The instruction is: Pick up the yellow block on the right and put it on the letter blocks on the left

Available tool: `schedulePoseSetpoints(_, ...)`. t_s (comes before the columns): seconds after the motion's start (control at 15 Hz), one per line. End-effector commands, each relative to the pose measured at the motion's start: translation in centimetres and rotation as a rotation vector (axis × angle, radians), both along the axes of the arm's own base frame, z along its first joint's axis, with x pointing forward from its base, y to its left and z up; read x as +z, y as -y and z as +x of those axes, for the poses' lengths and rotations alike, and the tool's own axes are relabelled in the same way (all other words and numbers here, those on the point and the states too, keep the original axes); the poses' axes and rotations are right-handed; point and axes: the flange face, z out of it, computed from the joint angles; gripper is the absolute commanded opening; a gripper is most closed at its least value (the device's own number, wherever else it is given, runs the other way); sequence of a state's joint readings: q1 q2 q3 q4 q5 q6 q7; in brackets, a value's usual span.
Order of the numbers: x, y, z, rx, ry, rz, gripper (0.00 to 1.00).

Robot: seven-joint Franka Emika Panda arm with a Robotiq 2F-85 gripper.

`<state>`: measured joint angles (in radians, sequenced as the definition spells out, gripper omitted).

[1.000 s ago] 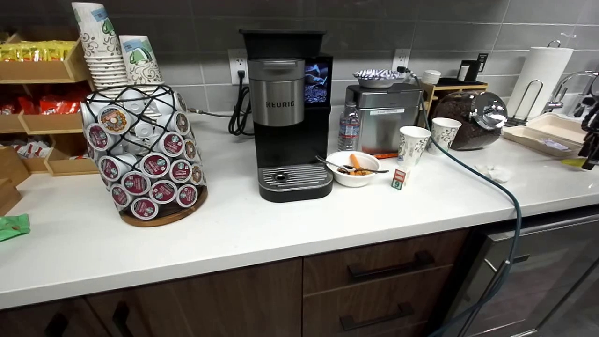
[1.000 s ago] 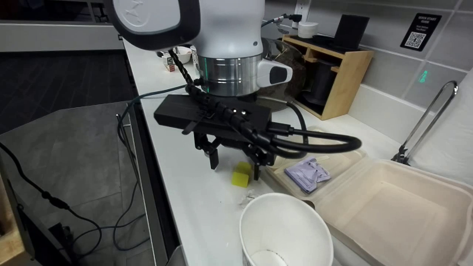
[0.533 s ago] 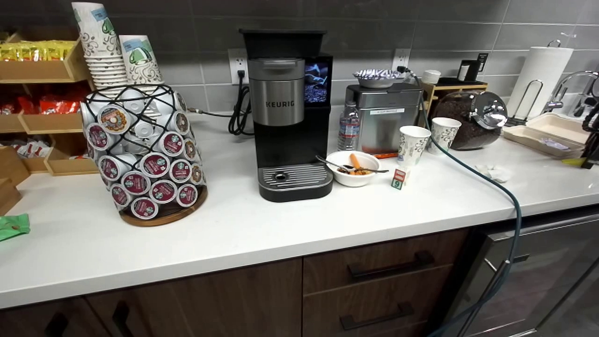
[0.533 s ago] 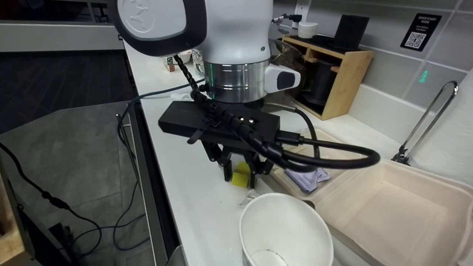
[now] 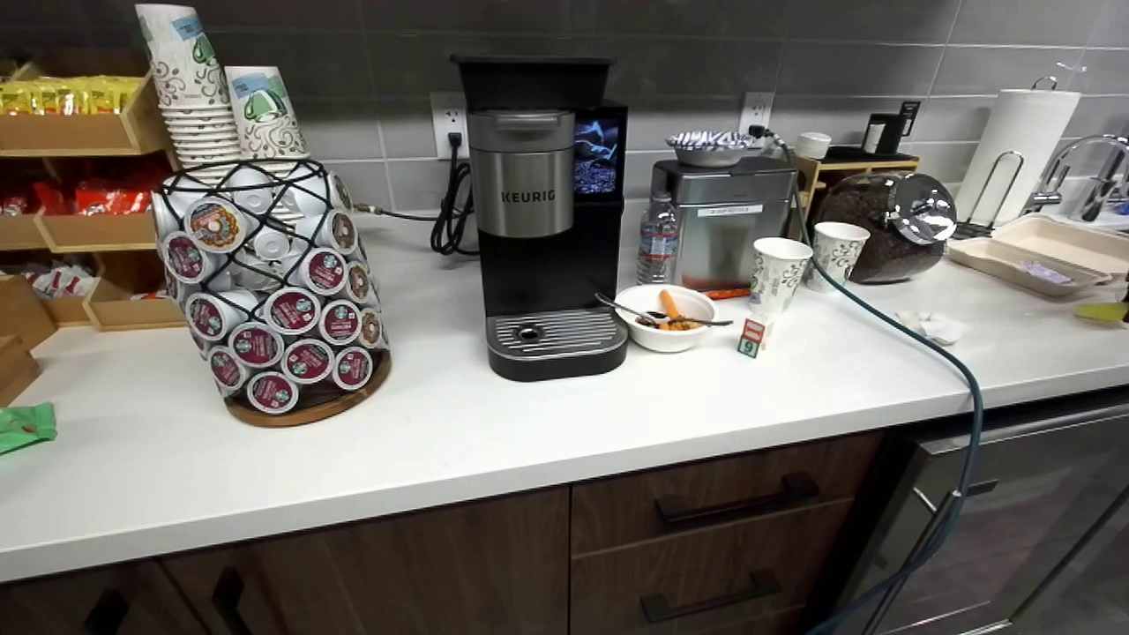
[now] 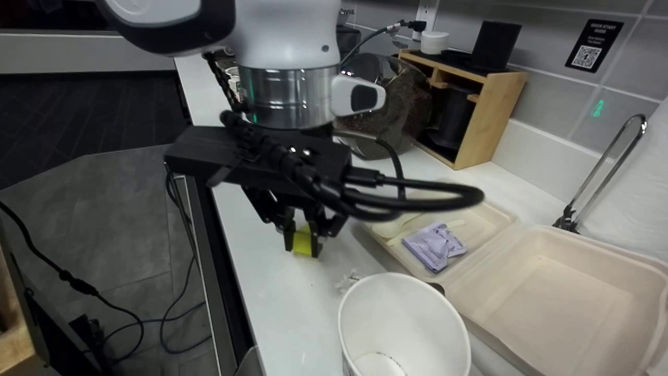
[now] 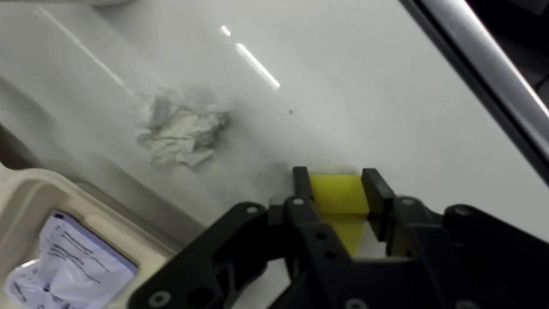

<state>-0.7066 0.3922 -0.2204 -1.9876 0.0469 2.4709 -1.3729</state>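
Note:
The yellow block (image 6: 301, 241) is pinched between both fingers of my gripper (image 6: 302, 251). In the wrist view the yellow block (image 7: 339, 193) fills the gap, and the gripper (image 7: 336, 177) has a dark pad against each side. Only a bit of the yellow block (image 5: 1099, 312) shows at the right border of an exterior view. Whether it touches the counter, I cannot tell. The letter blocks (image 5: 751, 338), red and green on white, stand in front of a paper cup, well to the left. In the exterior view with the arm, they are hidden behind it.
A white bowl (image 5: 668, 317) with a fork and paper cups (image 5: 780, 273) crowd the letter blocks. A blue cable (image 5: 917, 335) crosses the counter. Near the gripper are a crumpled tissue (image 7: 182, 133), an open takeout box (image 6: 553, 292), a large cup (image 6: 404, 324) and the counter's front edge.
The jaws came together from wide apart and took hold of the yellow block. Gripper and block have since shifted together toward the counter's front edge.

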Motion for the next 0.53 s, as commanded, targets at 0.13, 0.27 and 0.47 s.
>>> schedulePoseSetpoints(0.13, 5.0, -10.0, -2.3, 0.207, 0.049, -0.005, 0.09)
schedulePoseSetpoints(0.27, 6.3, -14.1, -1.6, 0.276, 0.043, -0.031, 0.09)
schedulePoseSetpoints(0.47, 8.0, -20.8, 0.7, 0.315, 0.045, -0.072, 0.09)
